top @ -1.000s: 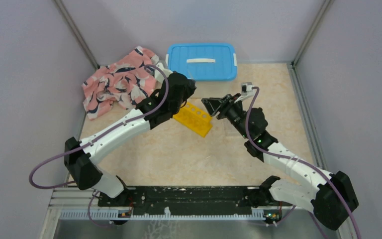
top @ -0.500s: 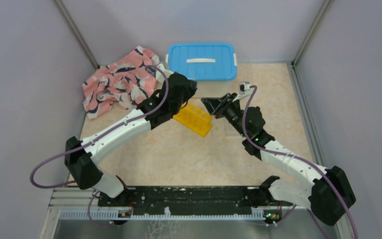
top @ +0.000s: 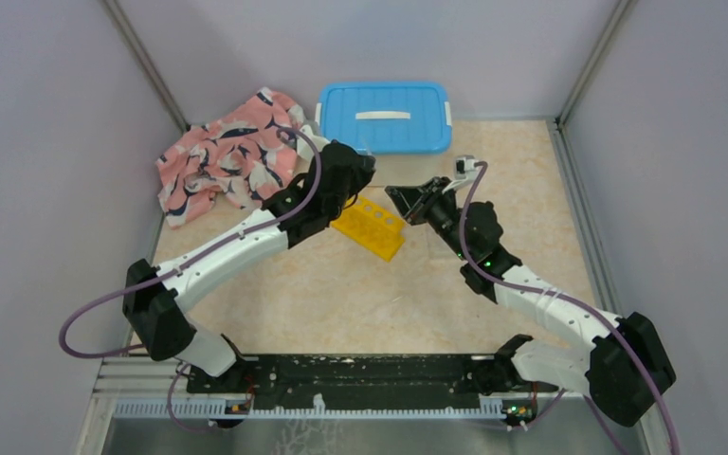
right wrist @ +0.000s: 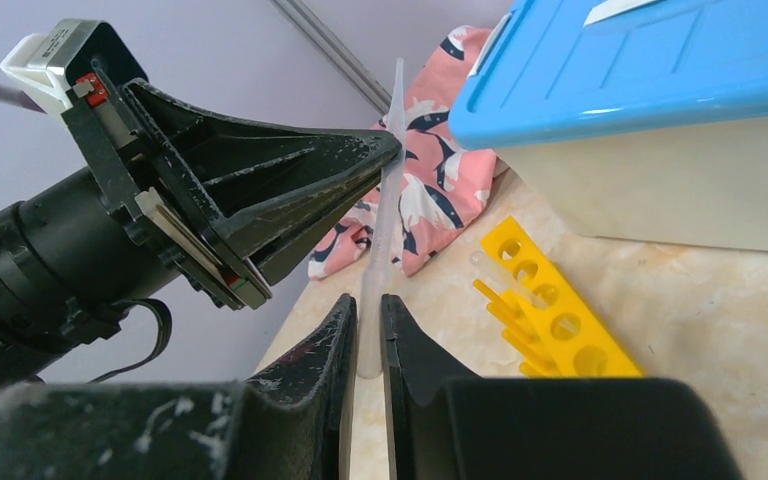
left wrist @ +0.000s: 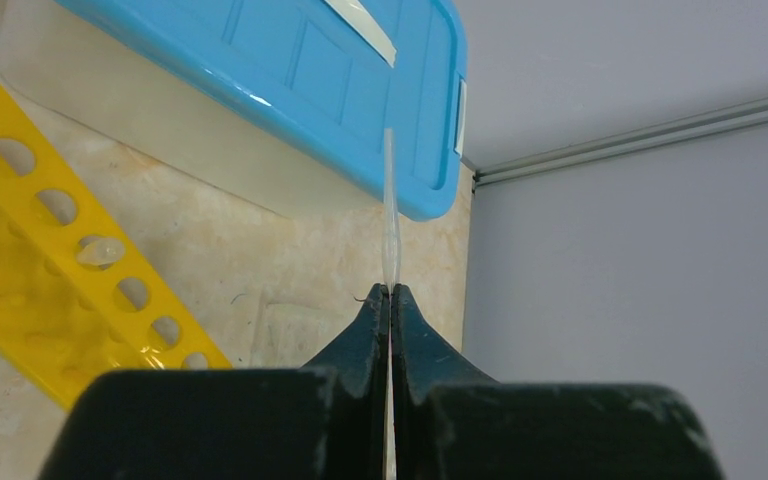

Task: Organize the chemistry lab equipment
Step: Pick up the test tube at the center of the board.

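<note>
Grey walls close in a beige, marbled desk (top: 341, 294). At its far edge sits a white bin (top: 384, 116) with a ribbed blue lid, and crumpled pink cloth (top: 218, 161) fills the far left corner. The long yellow plastic rack (top: 372, 227) lies slantwise just near of the bin, holes upward. Above it, the left gripper (left wrist: 391, 290) is clamped tight on a thin clear tube (right wrist: 385, 190). The right gripper (right wrist: 368, 305) pinches the tube's thicker end, likely a handover so the tube can be stood in the rack.
</note>
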Motion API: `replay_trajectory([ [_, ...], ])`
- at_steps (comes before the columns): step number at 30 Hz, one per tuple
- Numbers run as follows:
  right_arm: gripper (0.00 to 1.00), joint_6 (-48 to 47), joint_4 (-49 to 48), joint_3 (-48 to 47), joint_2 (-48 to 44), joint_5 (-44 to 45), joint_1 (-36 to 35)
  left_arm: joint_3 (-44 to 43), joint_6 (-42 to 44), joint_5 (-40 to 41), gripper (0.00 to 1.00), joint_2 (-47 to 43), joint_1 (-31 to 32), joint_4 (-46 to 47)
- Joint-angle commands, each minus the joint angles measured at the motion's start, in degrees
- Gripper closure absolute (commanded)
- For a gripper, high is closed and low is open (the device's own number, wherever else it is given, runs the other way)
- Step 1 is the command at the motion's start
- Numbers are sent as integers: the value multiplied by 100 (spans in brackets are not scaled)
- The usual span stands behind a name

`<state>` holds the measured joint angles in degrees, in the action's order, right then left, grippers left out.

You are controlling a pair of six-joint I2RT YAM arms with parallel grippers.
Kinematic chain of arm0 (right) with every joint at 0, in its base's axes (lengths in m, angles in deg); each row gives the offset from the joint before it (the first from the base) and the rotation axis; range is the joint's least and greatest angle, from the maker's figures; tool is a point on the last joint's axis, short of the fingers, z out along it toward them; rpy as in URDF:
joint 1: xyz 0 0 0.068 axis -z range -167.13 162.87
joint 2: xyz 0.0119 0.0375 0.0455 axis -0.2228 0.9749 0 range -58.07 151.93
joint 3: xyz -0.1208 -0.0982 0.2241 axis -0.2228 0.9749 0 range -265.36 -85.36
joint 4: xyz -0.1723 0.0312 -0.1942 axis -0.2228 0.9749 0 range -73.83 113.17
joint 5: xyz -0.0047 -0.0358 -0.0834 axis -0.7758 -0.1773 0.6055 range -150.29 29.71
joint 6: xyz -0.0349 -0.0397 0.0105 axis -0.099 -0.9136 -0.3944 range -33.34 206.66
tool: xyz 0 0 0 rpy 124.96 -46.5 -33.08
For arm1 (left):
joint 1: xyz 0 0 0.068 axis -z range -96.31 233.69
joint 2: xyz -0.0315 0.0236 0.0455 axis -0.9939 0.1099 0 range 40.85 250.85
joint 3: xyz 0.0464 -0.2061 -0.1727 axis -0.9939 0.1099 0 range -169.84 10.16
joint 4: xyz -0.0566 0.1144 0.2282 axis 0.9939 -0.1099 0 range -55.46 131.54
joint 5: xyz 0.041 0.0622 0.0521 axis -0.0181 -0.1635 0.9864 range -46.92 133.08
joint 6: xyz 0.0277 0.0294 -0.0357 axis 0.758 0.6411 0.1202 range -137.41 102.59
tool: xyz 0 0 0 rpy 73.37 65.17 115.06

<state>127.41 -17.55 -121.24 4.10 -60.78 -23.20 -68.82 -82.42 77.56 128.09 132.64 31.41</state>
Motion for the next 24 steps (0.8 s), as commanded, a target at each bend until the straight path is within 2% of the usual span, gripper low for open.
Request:
replay_trajectory([
  [1,89,-1,-166,-157,-26,-17,64,341,2,-108,95,-172,-41,359],
  [4,90,-27,-65,-219,-34,-59,79,592,126,-151,80,-325,-66,600],
  [7,90,-79,100,-322,-37,-153,110,738,367,-198,69,-450,-87,769],
  [12,92,-141,436,-530,-26,-402,215,921,920,-200,55,-640,-87,1149],
  [15,92,-221,759,-730,13,-708,339,1040,1456,-223,51,-772,-96,1367],
  [21,91,-503,1580,-1294,280,-1998,834,1226,2628,-293,36,-1148,-141,1598],
  [24,91,-730,2012,-1566,428,-2564,969,1280,3291,-699,30,-1327,-245,1655],
])
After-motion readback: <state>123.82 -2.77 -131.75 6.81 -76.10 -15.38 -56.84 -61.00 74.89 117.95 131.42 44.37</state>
